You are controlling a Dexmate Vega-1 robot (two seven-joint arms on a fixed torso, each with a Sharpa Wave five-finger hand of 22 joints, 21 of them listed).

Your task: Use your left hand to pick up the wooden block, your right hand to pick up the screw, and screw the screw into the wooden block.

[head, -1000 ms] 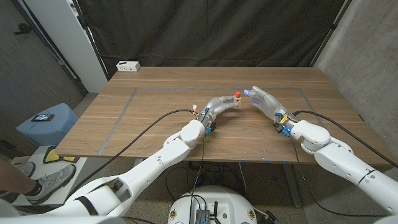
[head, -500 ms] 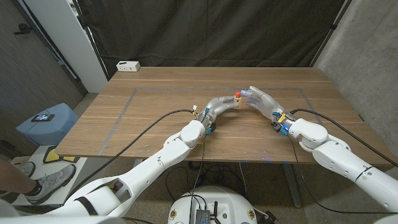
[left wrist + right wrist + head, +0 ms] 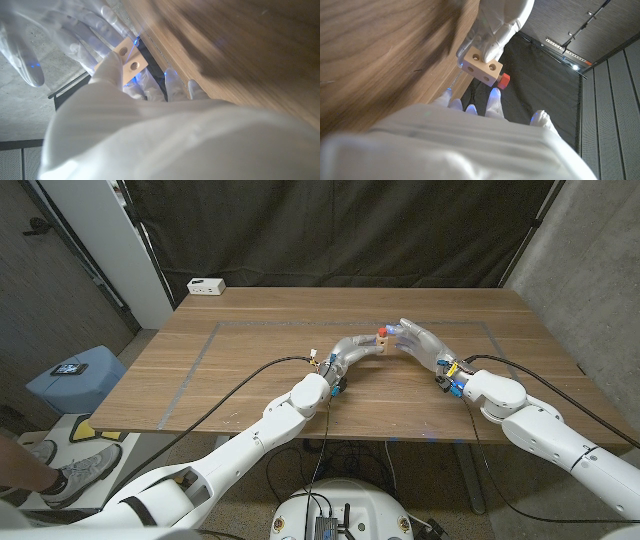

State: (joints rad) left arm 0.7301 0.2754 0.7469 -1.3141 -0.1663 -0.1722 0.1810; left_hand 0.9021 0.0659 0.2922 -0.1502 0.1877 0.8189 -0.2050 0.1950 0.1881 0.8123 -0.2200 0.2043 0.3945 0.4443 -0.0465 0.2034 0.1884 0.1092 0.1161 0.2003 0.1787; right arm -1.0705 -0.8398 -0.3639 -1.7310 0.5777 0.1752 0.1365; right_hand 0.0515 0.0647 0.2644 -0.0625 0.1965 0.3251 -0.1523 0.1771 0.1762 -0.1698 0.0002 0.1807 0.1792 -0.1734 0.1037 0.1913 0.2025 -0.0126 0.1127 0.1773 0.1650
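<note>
Black curtains hang behind the long brown wooden bench (image 3: 250, 370), and a small white box (image 3: 206, 285) sits off at its far left corner. Over the middle of the bench the two white arms meet. The left hand (image 3: 352, 348) grips the small pale wooden block with round holes (image 3: 481, 64), holding it up off the surface. The red-headed screw (image 3: 382, 332) already stands out of the block's top face. Over the last second the right hand (image 3: 420, 340) has edged in a little from the right, and its fingers now sit just beside the screw head. They do not pinch it yet, as the hand is still open. Block and left hand have hardly stirred. My guess is the screw is started and the right hand is closing in to turn it.
</note>
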